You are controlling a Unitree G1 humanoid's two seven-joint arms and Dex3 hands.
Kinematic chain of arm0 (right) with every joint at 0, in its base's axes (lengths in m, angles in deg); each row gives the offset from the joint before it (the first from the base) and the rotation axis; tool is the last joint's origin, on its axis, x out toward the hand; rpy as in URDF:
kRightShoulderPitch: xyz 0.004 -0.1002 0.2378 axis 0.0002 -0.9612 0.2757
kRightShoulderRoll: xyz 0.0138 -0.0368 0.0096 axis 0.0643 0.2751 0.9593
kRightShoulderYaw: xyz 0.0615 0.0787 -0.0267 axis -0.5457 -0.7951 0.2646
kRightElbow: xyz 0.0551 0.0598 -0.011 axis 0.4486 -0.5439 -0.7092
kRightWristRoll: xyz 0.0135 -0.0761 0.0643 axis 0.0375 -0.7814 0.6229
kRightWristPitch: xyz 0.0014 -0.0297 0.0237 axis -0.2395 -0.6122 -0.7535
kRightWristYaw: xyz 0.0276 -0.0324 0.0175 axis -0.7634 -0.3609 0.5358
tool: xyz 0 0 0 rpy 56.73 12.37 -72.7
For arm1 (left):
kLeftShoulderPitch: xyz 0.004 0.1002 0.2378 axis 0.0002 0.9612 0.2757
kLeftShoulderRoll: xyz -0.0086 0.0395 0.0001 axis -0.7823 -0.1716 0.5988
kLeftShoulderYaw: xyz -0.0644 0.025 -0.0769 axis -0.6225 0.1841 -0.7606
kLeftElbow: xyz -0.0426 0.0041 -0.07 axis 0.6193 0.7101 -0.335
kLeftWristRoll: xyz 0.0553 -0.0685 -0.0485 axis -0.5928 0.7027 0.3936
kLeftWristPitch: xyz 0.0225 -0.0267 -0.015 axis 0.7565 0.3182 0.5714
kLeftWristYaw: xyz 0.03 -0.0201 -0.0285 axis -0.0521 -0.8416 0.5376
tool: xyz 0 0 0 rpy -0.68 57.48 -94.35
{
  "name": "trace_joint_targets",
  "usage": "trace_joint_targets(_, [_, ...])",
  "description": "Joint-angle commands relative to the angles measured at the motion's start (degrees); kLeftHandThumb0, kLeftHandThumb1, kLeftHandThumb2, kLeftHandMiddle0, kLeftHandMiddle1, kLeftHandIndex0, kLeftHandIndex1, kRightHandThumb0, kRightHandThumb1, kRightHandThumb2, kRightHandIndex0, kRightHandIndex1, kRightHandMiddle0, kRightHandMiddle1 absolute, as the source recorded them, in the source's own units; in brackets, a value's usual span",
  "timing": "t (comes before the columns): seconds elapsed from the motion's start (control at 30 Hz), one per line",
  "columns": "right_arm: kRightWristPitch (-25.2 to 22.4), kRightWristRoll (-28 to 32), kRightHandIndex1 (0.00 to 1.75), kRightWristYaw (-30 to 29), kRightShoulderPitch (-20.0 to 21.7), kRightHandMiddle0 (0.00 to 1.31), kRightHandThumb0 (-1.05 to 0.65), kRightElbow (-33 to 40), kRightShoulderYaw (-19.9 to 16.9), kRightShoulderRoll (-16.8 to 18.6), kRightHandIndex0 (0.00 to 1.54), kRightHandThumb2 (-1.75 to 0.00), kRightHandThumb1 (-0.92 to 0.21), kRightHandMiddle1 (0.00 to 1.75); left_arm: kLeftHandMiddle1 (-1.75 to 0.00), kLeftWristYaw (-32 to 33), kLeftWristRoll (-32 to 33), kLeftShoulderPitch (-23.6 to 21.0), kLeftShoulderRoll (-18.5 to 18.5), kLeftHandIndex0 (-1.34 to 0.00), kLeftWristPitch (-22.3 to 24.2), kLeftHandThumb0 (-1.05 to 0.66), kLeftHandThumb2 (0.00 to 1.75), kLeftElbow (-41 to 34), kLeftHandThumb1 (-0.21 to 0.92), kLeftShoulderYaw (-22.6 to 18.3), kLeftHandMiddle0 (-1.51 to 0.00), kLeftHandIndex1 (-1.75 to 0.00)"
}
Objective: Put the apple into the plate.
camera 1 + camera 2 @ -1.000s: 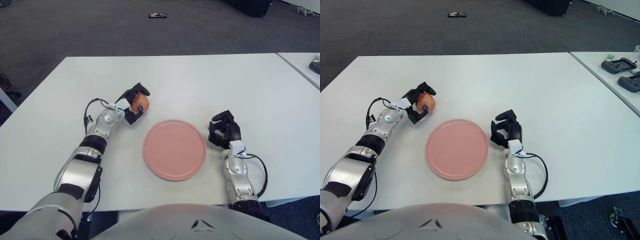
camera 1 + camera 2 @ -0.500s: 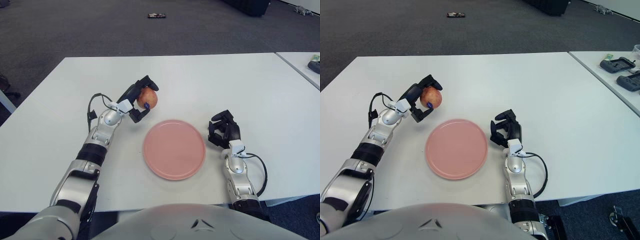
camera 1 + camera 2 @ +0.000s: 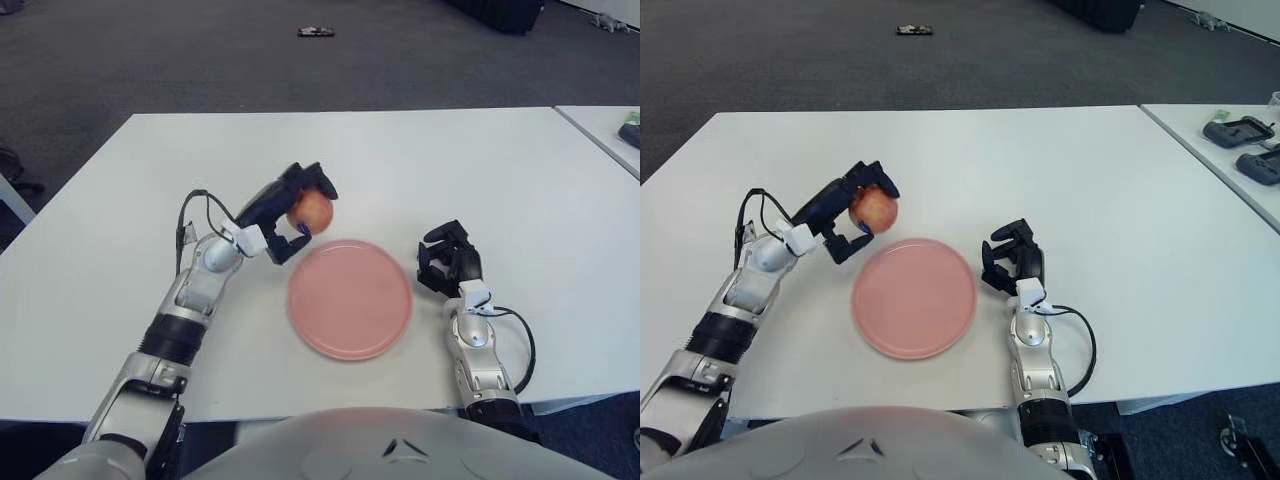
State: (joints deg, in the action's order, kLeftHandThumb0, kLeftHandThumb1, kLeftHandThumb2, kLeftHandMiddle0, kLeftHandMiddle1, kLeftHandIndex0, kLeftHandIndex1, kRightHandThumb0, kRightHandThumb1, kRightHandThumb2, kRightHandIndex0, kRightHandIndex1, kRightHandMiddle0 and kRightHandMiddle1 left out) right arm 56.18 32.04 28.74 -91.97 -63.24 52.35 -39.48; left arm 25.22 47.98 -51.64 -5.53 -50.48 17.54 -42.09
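A red-orange apple [image 3: 313,209] is held in the air by my left hand [image 3: 296,208], whose black fingers are curled around it. It hangs just above the table at the upper left edge of the round pink plate [image 3: 350,298], which lies flat and bare in front of me. My right hand [image 3: 448,262] shows to the right of the plate with its fingers curled and nothing in them.
The white table [image 3: 420,160] stretches far behind the plate. A second table at the right carries dark devices [image 3: 1240,130]. A small dark object [image 3: 315,32] lies on the grey carpet beyond.
My left hand has lifted the apple off the table and carried it right, toward the plate's upper left edge. The right hand has stayed in place.
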Motion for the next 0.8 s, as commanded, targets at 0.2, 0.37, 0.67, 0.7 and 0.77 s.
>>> trace_joint_targets(0.2, [-1.15, -0.45, 1.48, -0.15, -0.21, 0.34, -0.38, 0.98, -0.07, -0.27, 0.52, -0.87, -0.67, 1.75, -1.58, -4.11, 0.42, 2.86, -0.73, -0.70, -7.17, 0.00, 1.74, -2.22, -0.11, 4.58, -0.99, -1.75])
trace_joint_targets(0.37, [-1.33, -0.50, 1.48, -0.31, -0.25, 0.34, -0.38, 1.21, -0.02, -0.20, 0.53, -0.87, -0.67, 1.75, -1.58, -7.51, -0.06, 2.13, -2.36, -0.70, -9.27, 0.00, 1.74, -2.46, -0.11, 6.92, -0.99, -1.75])
trace_joint_targets(0.67, [-0.18, 0.05, 1.49, 0.31, -0.16, 0.35, -0.38, 0.26, -0.08, -0.57, 0.55, -0.88, -0.67, 1.75, -1.62, -9.46, -9.47, 1.70, -4.40, -0.67, -10.89, 0.00, 1.71, -4.00, -0.07, 10.91, -0.94, -1.75])
trace_joint_targets(0.7, [0.16, 0.11, 1.49, 0.32, -0.10, 0.35, -0.38, -0.01, -0.10, -0.61, 0.55, -0.88, -0.67, 1.75, -1.62, -9.54, -10.65, 1.40, -4.68, -0.66, -11.42, 0.00, 1.71, -3.70, -0.06, 11.42, -0.94, -1.75])
trace_joint_targets(0.77, [0.54, 0.16, 1.49, 0.32, -0.02, 0.35, -0.39, -0.34, -0.13, -0.64, 0.55, -0.88, -0.66, 1.75, -1.62, -9.48, -11.95, 1.05, -4.98, -0.64, -12.03, 0.00, 1.69, -3.34, -0.04, 11.96, -0.93, -1.75])
